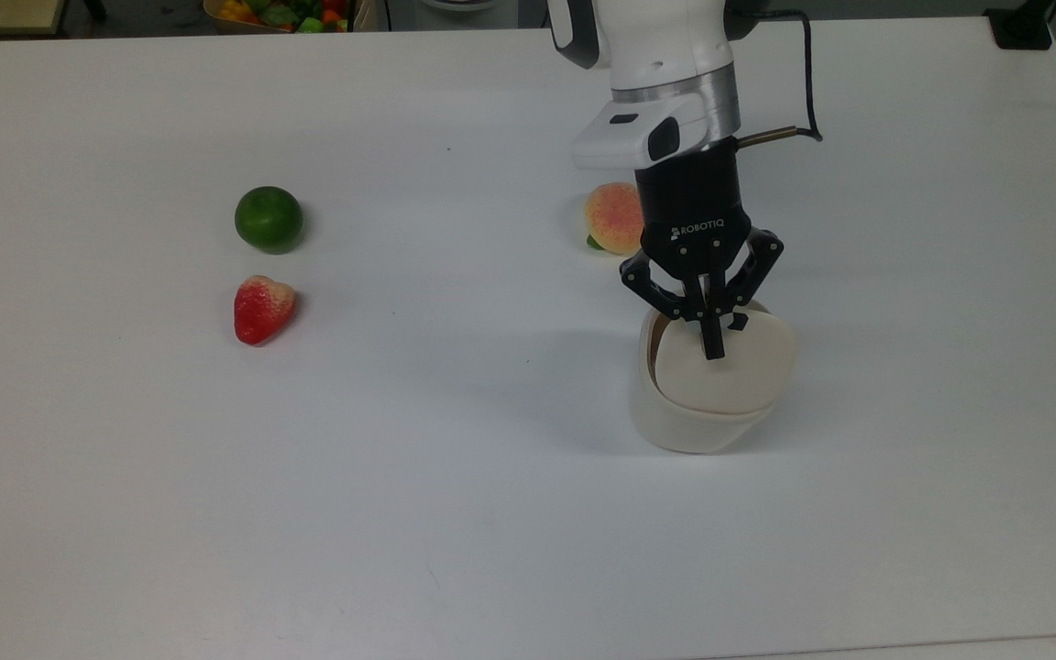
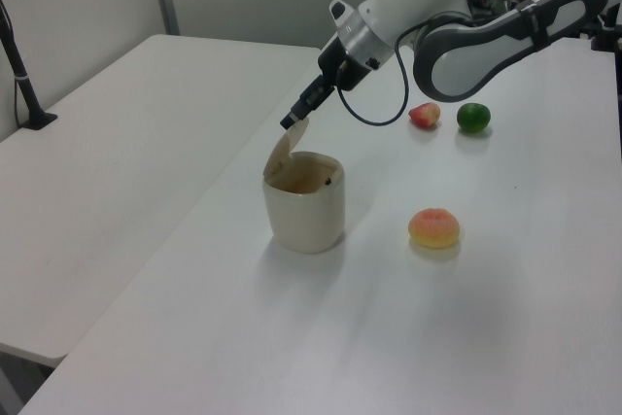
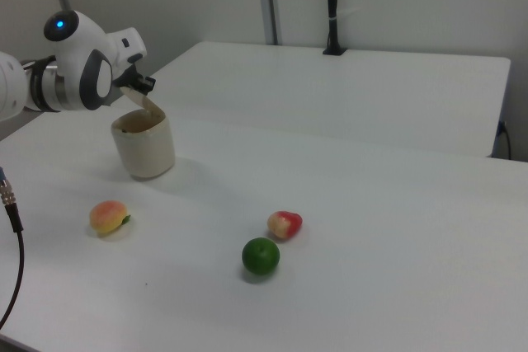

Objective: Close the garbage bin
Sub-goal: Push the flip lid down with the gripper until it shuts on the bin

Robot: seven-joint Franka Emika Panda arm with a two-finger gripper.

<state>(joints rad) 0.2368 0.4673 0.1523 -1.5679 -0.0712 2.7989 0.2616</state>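
Observation:
The cream-white garbage bin [image 1: 686,427] stands on the white table, right of centre in the top view. Its hinged lid [image 1: 726,374] is tilted partway down over the opening, and brown inside still shows at the top view's left rim. My gripper [image 1: 711,346] is shut, its black fingertips together and resting on the lid's upper side beside the small black button. In the left view the gripper [image 2: 290,123] touches the top edge of the slanted lid [image 2: 283,151] above the bin [image 2: 303,213]. The right view has the bin [image 3: 144,151] at the right view's left.
A peach [image 1: 613,217] lies just behind the bin, close to the gripper's body. A green lime [image 1: 269,219] and a red strawberry [image 1: 262,309] sit far off at the top view's left. A basket of toy food [image 1: 280,13] is beyond the table's far edge.

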